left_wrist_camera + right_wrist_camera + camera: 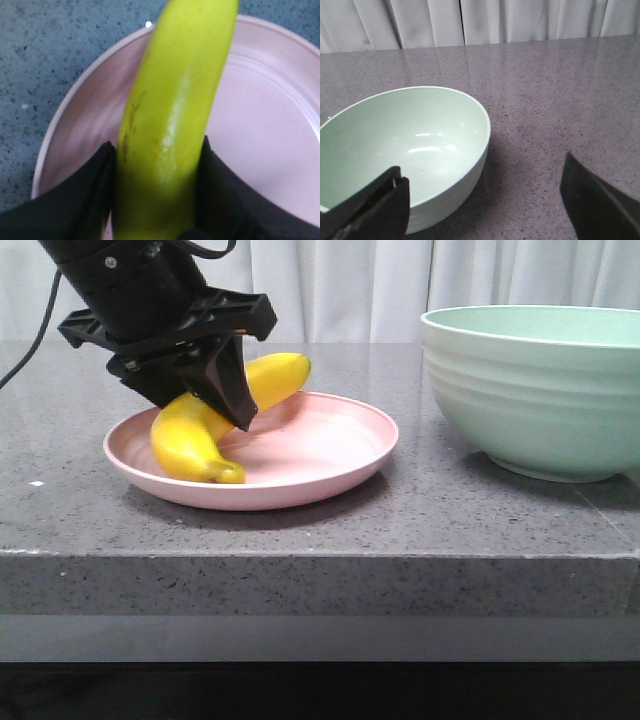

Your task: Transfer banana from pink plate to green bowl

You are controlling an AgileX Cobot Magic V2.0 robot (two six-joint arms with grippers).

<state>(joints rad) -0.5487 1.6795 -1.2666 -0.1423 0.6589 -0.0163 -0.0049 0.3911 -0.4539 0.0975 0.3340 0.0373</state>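
The banana [195, 440] is bright yellow and curved, and lies on the pink plate [330, 455] at the table's left. My left gripper [222, 390] is down over the plate, shut on the banana's middle. In the left wrist view the black fingers [85, 192] press both sides of the banana [170, 125] above the pink plate [265, 140]. The green bowl [535, 390] stands at the right, empty. My right gripper [482, 200] is open and empty beside the green bowl [405, 145]; it is out of the front view.
The grey speckled table [320, 530] has its front edge close below the plate. White curtains [400, 280] hang behind. A strip of bare table lies between plate and bowl.
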